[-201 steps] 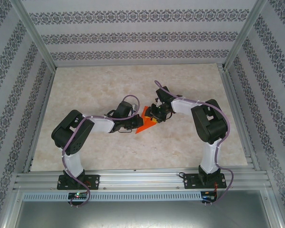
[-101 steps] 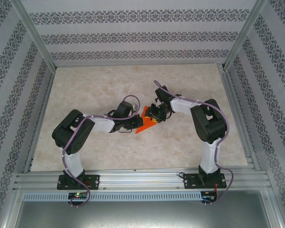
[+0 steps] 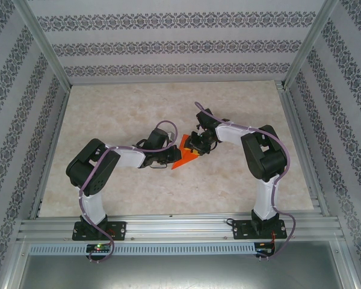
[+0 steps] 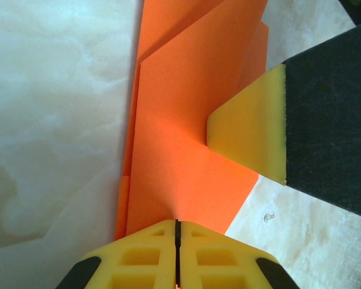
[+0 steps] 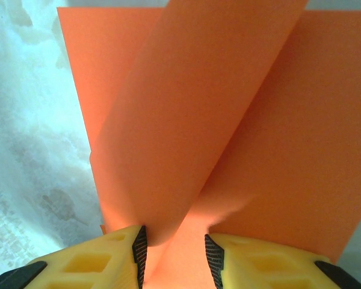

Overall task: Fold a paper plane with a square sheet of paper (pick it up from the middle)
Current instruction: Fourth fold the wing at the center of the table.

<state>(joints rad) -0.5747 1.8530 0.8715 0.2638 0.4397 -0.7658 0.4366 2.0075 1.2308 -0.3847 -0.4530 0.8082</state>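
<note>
the marble counter (image 3: 108, 114) is lying bare around the work, with patterned walls (image 3: 180, 45) closing it in and a metal rail (image 3: 180, 229) running along the near edge, none of it crowding the middle. the left arm (image 3: 96, 165) and the right arm (image 3: 262, 150) are reaching inward and meeting near the centre, so each is the other's closest obstacle. between them the square sheet of paper (image 3: 185, 156), already partly folded into layered orange-red panels, is sitting at the counter's middle; whether it is resting on the surface i cannot tell. the left tool (image 4: 177, 232) is pressing its jaws together on the sheet's near edge, pinching it as an anchor. the right tool (image 5: 174, 244) is standing partly spread, straddling a loose flap (image 5: 192, 108) that is curling up between its jaws, and one pad (image 4: 246, 135) is lying on the paper's face. the step looks like laying this flap over. doing it well means lining the flap's edge up before pressing, while the left tool is holding firm without tugging, since thin paper is likely to slip or crumple. that pad is sitting near the left tool, so a wide sweep is risking a knock
</note>
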